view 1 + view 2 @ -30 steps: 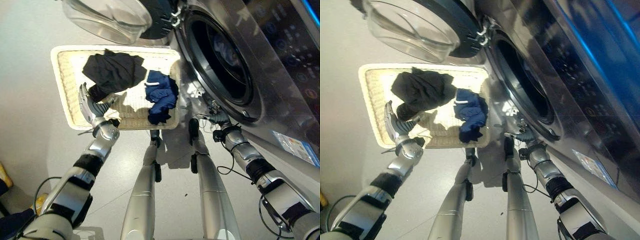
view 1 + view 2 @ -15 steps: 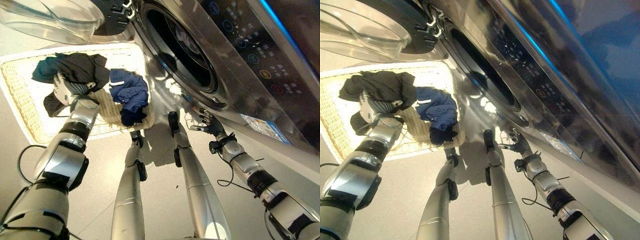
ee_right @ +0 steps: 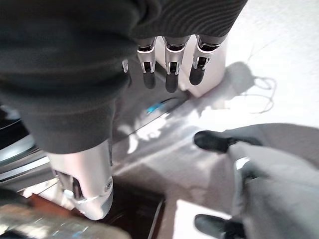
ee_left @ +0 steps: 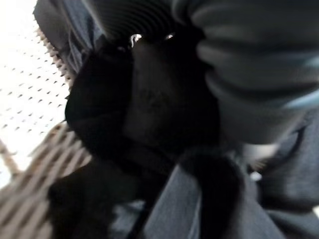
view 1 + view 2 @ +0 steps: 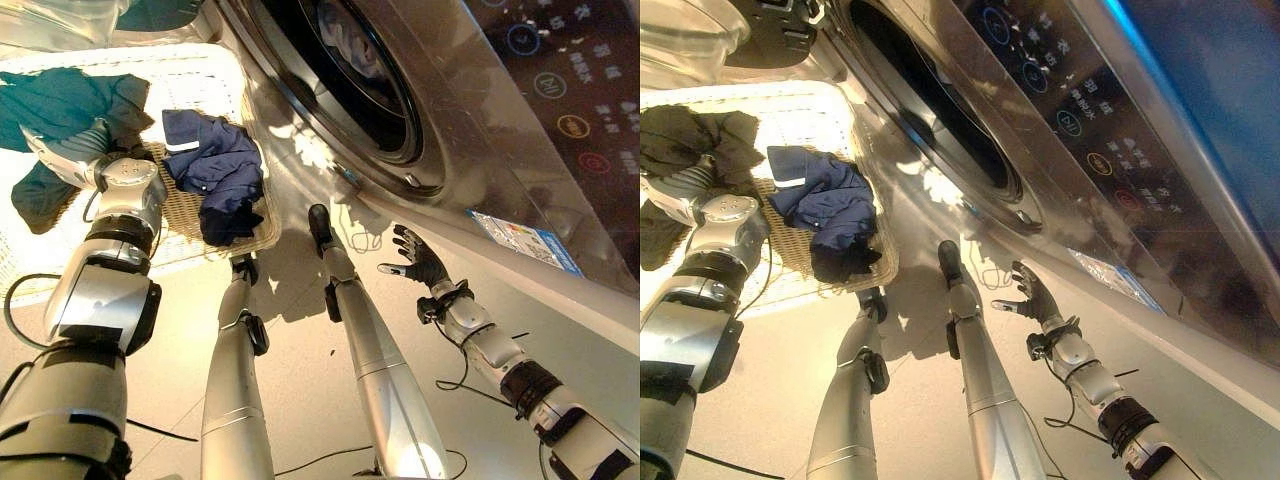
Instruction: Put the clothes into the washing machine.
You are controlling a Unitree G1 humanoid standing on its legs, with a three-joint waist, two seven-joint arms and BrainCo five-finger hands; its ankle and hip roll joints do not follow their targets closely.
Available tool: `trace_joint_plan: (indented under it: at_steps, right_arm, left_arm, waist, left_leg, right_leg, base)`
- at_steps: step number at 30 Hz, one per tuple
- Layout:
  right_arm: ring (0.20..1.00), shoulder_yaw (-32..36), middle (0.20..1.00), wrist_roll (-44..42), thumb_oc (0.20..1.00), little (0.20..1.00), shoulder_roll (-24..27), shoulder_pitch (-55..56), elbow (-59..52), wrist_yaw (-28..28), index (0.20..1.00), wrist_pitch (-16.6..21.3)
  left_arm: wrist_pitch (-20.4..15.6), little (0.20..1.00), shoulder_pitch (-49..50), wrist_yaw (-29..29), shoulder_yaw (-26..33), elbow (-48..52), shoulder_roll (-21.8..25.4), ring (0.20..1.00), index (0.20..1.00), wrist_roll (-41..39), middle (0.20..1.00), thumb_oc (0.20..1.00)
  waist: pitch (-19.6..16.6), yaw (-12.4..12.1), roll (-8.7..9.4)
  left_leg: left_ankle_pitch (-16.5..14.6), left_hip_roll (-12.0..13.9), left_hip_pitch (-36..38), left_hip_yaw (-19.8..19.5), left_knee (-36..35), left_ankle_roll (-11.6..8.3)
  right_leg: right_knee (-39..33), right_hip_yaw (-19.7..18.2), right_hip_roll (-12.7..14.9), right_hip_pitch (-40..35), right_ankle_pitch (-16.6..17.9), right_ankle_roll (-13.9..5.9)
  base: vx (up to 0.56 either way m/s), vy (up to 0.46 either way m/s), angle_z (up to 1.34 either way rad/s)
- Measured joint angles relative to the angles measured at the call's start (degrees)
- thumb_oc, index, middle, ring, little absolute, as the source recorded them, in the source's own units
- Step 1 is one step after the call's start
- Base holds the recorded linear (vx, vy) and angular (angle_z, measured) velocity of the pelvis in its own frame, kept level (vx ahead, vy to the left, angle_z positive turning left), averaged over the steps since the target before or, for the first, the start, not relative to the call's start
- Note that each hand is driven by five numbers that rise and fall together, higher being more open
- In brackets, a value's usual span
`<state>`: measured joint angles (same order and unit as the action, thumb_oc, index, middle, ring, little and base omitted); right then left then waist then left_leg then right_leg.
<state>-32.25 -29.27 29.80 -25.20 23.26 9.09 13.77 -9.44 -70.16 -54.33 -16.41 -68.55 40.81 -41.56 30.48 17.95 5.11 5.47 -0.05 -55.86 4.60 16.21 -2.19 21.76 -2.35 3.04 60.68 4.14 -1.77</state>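
Observation:
A pale wicker basket (image 5: 205,72) stands on the floor beside the washing machine. A dark garment (image 5: 60,100) lies in its far part and a navy garment (image 5: 215,165) near its front corner. My left hand (image 5: 75,165) lies low in the basket against the dark garment, fingers closing on the cloth; the left wrist view has dark cloth (image 4: 149,114) pressed close. My right hand (image 5: 415,262) hovers open and holding nothing in front of the machine's lower panel, its fingers (image 3: 167,69) straight. The machine's round drum opening (image 5: 350,70) gapes above the basket.
The machine's glass door (image 5: 60,20) is swung open over the far end of the basket. Some pale cloth (image 5: 345,40) shows inside the drum. A control panel (image 5: 560,90) runs along the machine's top right. Bare floor lies around the right hand.
The camera has tipped further, shifting the whole scene. My left hand has pushed deeper into the basket onto the dark garment. My right hand has drawn a little away from the machine's front.

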Motion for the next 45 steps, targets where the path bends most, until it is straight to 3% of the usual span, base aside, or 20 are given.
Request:
trace_joint_plan:
  at_steps: [4, 6, 10, 21, 29, 31, 37, 45]
  right_arm:
    - [1.0, 0.15, 1.0, -0.07, 1.0, 1.0, -0.22, 0.03, -0.54, -0.6, 1.0, 0.01]
    - [1.0, 0.14, 1.0, 0.21, 1.0, 1.0, -1.09, 0.05, -0.57, -0.72, 1.0, 0.01]
    - [1.0, 0.18, 1.0, 0.68, 1.0, 1.0, -2.29, 0.17, -0.63, -1.08, 1.0, 0.06]
    - [1.0, 0.91, 1.0, 2.35, 1.0, 1.0, -2.67, 1.3, -6.01, -0.99, 1.0, 1.17]
    - [1.0, 4.13, 1.0, 4.44, 1.0, 1.0, -4.71, 0.07, -12.06, 0.11, 1.0, 0.84]
    - [1.0, 5.4, 1.0, 5.42, 1.0, 1.0, -5.13, -0.57, -13.61, 0.1, 1.0, 0.44]
    - [1.0, 7.35, 1.0, 6.92, 1.0, 1.0, -6.56, -3.77, -14.27, -0.54, 1.0, -1.16]
    - [1.0, 7.14, 1.0, 7.36, 1.0, 1.0, -8.78, -7.94, -14.31, -3.41, 1.0, -5.03]
  left_arm:
    - [-6.76, 0.2, 0.6, 3.6, 0.83, 2.3, 0.43, 0.2, 0.2, -6.81, 0.2, 0.2]
    - [-9.56, 0.2, 0.83, 4.41, 0.88, 4.16, 0.16, 0.2, 0.2, -9.02, 0.2, 0.2]
    - [-12.01, 0.2, 2.5, 5.08, 0.89, 7.13, -0.95, 0.2, 0.2, -9.09, 0.2, 0.2]
    - [-8.07, 0.2, 13.61, 7.81, 0.28, 18.47, -3.43, 0.2, 0.2, 0.62, 0.2, 0.2]
    - [-7.68, 0.2, 27.72, 8.49, 2.72, 30.05, -5.82, 0.2, 0.2, 11.65, 0.2, 0.2]
    - [-7.98, 0.2, 34.0, 11.0, 4.23, 35.09, -7.36, 0.2, 0.2, 15.19, 0.2, 0.2]
    - [-8.48, 0.2, 43.78, 19.22, 4.1, 46.47, -9.16, 0.2, 0.2, 20.9, 0.2, 0.2]
    - [-7.64, 0.2, 44.29, 35.64, -1.66, 58.7, -7.51, 0.2, 0.2, 24.87, 0.2, 0.2]
  waist:
    - [-0.02, -0.05, 0.46]
    - [-0.03, -0.04, 1.56]
    - [-0.02, -0.29, 2.49]
    - [0.07, -3.95, 2.3]
    - [0.43, -12.12, 0.74]
    - [0.52, -14.58, -0.09]
    - [0.49, -18.61, -2.65]
    - [0.48, -20.23, -4.2]
  left_leg:
    - [-0.18, -0.26, 0.0, -0.07, 0.42, 0.35]
    - [-0.13, -0.32, 0.21, -0.06, 0.47, 0.42]
    - [0.09, -0.31, 0.75, -0.41, 0.42, 0.69]
    - [2.22, 0.18, 6.1, -3.65, -4.35, -0.48]
    - [5.73, 1.99, 11.34, -8.2, -10.9, -3.18]
    - [6.45, 2.58, 13.58, -9.92, -12.8, -4.01]
    - [6.67, 3.04, 16.25, -11.16, -14.22, -4.41]
    - [7.58, 2.43, 19.12, -11.41, -14.0, -4.47]
  right_leg:
    - [0.02, -0.15, 0.18, -0.31, 0.15, -0.32]
    - [0.12, -0.17, 0.21, -0.48, 0.19, -0.38]
    - [0.26, -0.13, 0.17, -1.23, 0.19, -0.37]
    - [-1.31, 0.43, -1.16, -6.45, -0.35, 0.21]
    - [-1.89, 3.53, -2.84, -10.76, -1.86, 2.65]
    - [-1.81, 5.42, -2.92, -12.79, -2.71, 3.51]
    - [0.83, 8.38, -2.44, -14.92, -5.16, 4.42]
    - [2.54, 9.9, -1.37, -17.9, -7.13, 3.93]
  base:
    - [0.0, 0.0, 0.0]
    - [-0.01, -0.017, 0.0]
    - [-0.04, -0.061, 0.03]
    - [-0.07, -0.095, 0.07]
    - [-0.07, -0.129, 0.18]
    - [-0.08, -0.121, 0.3]
    - [-0.05, -0.083, 0.21]
    - [-0.03, -0.044, 0.12]
